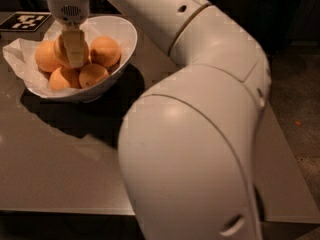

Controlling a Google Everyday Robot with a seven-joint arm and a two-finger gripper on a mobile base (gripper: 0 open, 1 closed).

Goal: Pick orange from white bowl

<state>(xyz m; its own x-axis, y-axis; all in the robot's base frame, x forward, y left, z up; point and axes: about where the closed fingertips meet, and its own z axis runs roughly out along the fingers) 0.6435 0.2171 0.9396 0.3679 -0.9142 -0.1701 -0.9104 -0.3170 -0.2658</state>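
The white bowl [125, 36] stands at the back left of the grey table, lined with crumpled white paper [17, 54]. Several oranges lie in it. My gripper [74, 49] reaches down from above into the middle of the pile. It stands right in front of the middle orange [59, 51] and hides most of it. Other oranges lie to the left [45, 56], to the right [105, 50] and at the front [93, 75] of the bowl.
A black-and-white marker tag [25, 20] lies flat behind the bowl at the far left. My arm's bulky white links [200, 134] fill the middle and right of the view, hiding much of the table [60, 169]. Dark floor lies beyond the table's right edge.
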